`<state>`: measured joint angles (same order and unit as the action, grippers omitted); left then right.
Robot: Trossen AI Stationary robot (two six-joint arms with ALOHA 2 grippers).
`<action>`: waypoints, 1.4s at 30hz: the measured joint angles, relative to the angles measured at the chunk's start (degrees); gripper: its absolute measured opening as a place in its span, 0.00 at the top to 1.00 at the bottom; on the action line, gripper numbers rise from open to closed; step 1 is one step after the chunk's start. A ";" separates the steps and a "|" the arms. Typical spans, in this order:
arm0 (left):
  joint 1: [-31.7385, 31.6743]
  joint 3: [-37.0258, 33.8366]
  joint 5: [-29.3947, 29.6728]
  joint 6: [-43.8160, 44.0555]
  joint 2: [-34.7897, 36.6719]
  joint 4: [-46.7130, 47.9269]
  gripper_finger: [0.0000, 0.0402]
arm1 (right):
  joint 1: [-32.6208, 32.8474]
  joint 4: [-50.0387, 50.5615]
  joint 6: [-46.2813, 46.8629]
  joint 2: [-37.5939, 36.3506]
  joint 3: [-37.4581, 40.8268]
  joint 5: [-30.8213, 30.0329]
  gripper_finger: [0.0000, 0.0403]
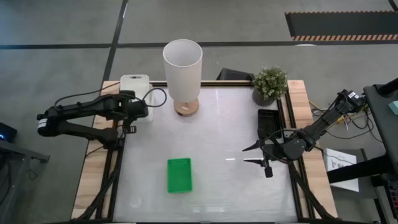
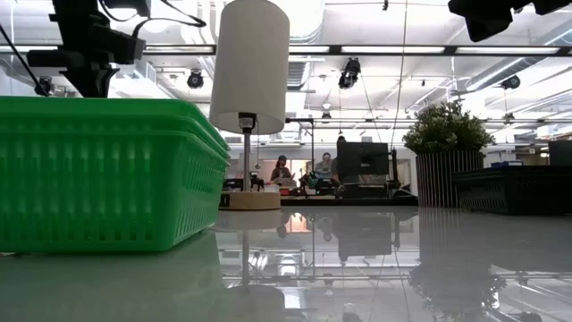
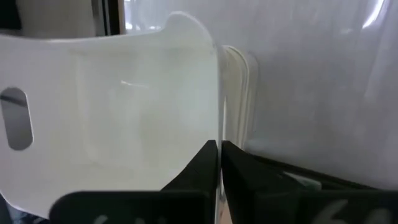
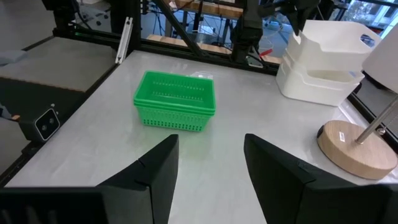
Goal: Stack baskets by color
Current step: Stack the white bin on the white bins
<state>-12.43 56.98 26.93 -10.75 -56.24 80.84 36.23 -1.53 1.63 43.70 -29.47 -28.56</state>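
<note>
A stack of white baskets [image 1: 135, 84] stands at the table's far left corner, and my left gripper [image 1: 137, 101] is shut on the top one [image 4: 329, 37]. Green baskets [image 1: 179, 175] sit nested on the table near its front middle, also seen in the right wrist view [image 4: 176, 99]. The black baskets [image 1: 268, 121] rest on the table at the right edge. My right gripper [image 1: 252, 155] hovers open just in front of the black baskets, pointing toward the table's left, with nothing between its fingers. My left gripper [image 3: 219, 163] pinches one side wall of the top white basket at its rim [image 3: 218, 127], one finger inside the basket and one outside. The fingers come slanting down from above. The basket sits raised over the lower white baskets [image 4: 314, 78]; whether it is clear of them, I cannot tell.
A tall white lamp [image 1: 183, 68] on a round wooden base stands at the far middle, close to the white baskets. A potted plant [image 1: 269, 84] stands at the far right. The table's middle [image 1: 217, 137] between the green and black baskets is bare.
</note>
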 joint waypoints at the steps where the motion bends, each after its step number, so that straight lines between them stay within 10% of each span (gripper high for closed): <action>1: 0.00 -0.01 -0.25 0.01 0.40 -0.39 1.00 | 0.00 0.02 -0.02 0.00 0.00 0.00 0.56; 42: -13.29 9.08 -11.77 -6.55 -1.89 0.69 1.00 | 0.01 0.03 -0.26 0.00 0.00 0.00 0.56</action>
<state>-25.71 66.06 15.16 -17.30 -58.13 81.54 36.24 -1.51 1.37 43.70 -29.47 -28.56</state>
